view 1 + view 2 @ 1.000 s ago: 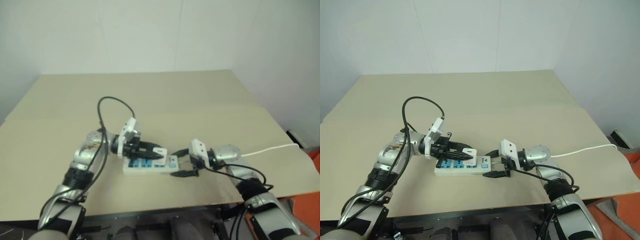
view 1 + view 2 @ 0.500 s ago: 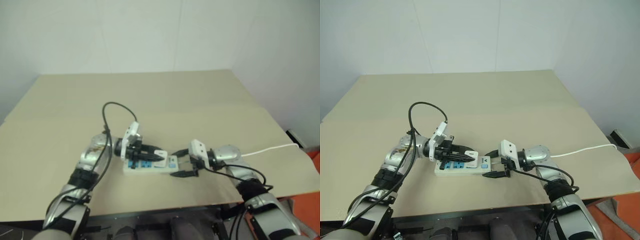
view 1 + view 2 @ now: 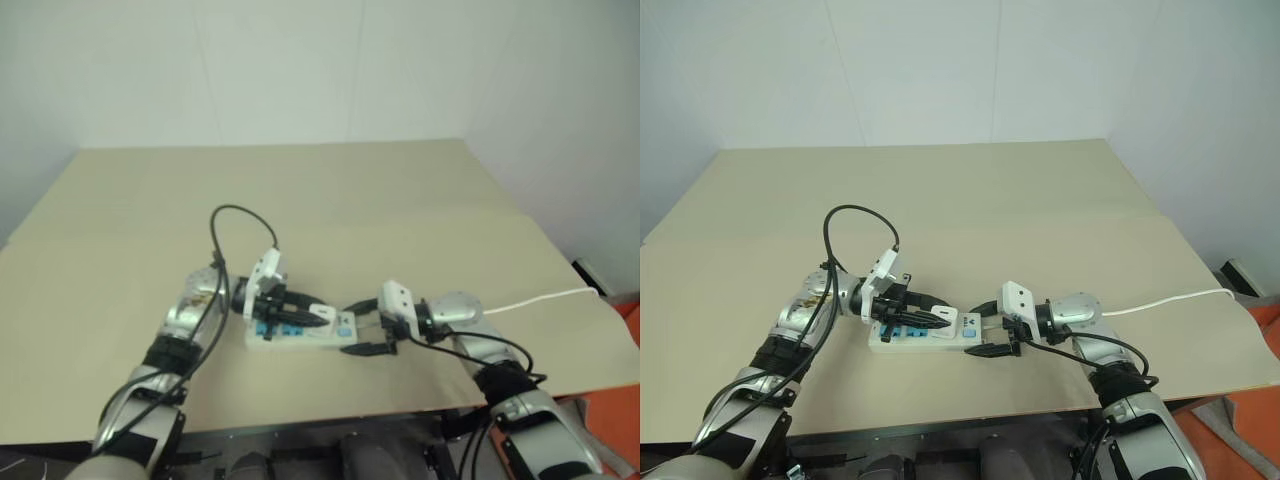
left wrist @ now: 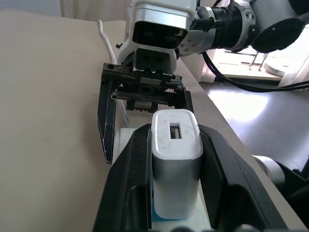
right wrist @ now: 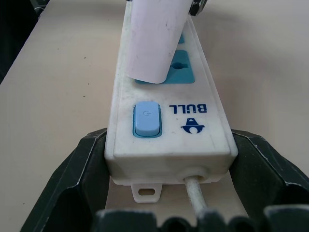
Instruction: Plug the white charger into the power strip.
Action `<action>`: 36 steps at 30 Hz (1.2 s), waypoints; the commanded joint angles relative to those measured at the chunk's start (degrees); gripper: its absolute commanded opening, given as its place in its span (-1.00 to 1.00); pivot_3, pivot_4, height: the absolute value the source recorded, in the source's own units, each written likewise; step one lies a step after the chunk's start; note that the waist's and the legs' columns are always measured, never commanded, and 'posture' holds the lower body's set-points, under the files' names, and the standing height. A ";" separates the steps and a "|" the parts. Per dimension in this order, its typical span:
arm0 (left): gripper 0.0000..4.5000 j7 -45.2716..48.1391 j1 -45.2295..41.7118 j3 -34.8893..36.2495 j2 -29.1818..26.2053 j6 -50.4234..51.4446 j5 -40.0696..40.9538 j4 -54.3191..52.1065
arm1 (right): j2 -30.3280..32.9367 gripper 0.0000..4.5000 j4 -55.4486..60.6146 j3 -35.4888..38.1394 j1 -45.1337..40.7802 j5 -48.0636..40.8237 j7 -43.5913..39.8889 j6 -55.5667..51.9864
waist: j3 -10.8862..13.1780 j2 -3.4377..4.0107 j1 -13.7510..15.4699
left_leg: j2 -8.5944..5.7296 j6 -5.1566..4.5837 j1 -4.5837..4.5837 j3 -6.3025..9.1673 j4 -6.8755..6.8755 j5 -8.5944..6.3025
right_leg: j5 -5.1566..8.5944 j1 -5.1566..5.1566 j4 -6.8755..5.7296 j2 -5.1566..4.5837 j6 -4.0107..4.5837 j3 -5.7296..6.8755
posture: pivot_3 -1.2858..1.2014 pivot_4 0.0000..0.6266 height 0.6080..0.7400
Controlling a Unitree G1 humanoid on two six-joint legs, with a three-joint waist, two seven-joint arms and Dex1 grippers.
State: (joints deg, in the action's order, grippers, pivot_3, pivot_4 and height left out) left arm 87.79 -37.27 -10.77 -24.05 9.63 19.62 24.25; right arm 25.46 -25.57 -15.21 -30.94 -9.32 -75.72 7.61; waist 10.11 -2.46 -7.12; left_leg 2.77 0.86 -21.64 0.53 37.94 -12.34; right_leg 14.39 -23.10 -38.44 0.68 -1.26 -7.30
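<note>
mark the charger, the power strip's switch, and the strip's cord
white charger (image 4: 176, 164), left wrist view, on its end face below the USB slot.
power strip's switch (image 5: 146, 119), right wrist view, centre of the blue button.
cord (image 3: 1170, 299), right eye view, mid-run on the table.

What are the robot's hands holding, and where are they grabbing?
Left gripper pinches the white charger by its sides. Right gripper straddles the power strip at its switch end.

We see a wide beige table reaching back to a plain white wall. A faint seam crosses the tabletop from left to right. Off the table's right edge, near the floor, sits something orange, and just above it a small pale object we cannot make out.
</note>
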 commanded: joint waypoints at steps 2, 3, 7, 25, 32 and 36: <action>-0.55 -1.61 3.03 0.12 -0.06 -4.25 -2.06 1.65 | -0.31 0.50 -0.97 -1.68 1.43 2.59 1.09 -0.70 | -0.08 0.00 -0.01 | 0.00 0.00 0.02 0.00 -0.04 0.00 | 0.00 0.01 0.04 0.00 0.00 -0.01 | 0.03 -0.52 1.00; -0.55 -1.66 3.85 0.25 -0.32 -4.67 -2.12 1.38 | -0.35 0.50 -0.96 -1.67 1.39 2.54 1.08 -0.66 | -0.10 -0.02 0.01 | 0.01 0.00 0.05 -0.01 -0.07 0.00 | 0.01 0.03 0.07 0.00 0.01 -0.01 | 0.03 -0.52 1.00; -0.55 -1.75 6.60 0.97 -0.96 -5.81 -1.46 -0.20 | -0.31 0.50 -1.35 -1.57 1.29 2.58 1.07 0.22 | -0.14 -0.01 -0.05 | 0.02 0.00 0.14 0.00 -0.13 0.00 | 0.01 0.08 0.11 0.00 0.01 -0.02 | 0.03 -0.52 1.00; -0.55 -3.58 9.17 -0.25 -0.23 -13.63 -3.29 5.25 | -0.03 0.50 -0.55 -1.78 2.34 2.79 1.65 1.50 | -0.32 0.05 0.01 | 0.03 0.01 0.60 0.01 -0.36 -0.01 | 0.13 0.60 0.41 0.00 0.21 -0.02 | 0.03 -0.52 1.00; 0.47 -2.27 9.98 0.10 -0.19 -16.87 -2.93 4.96 | -0.21 0.50 -0.97 -1.92 2.12 3.09 1.90 1.67 | -0.44 0.18 -0.02 | -0.03 0.01 0.61 0.00 -0.69 -0.01 | 0.15 0.61 0.50 -0.02 0.23 -0.12 | 0.03 -0.52 1.00; 0.97 -0.99 10.36 0.70 -0.94 -18.22 -2.04 3.49 | -0.37 0.50 -1.58 -2.06 1.53 3.26 1.98 1.82 | -0.45 0.18 -0.07 | -0.03 0.01 0.62 -0.01 -0.77 -0.01 | 0.17 0.61 0.51 -0.02 0.28 -0.14 | 0.03 -0.52 1.00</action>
State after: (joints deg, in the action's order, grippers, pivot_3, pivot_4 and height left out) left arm 85.71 -28.90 -9.41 -23.73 -8.42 19.02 26.57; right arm 25.10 -25.44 -15.76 -29.89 -8.75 -74.20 9.50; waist 9.66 -2.27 -7.18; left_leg 2.73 0.87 -21.03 0.51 37.15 -12.35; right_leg 14.58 -22.50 -37.93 0.65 -0.95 -7.46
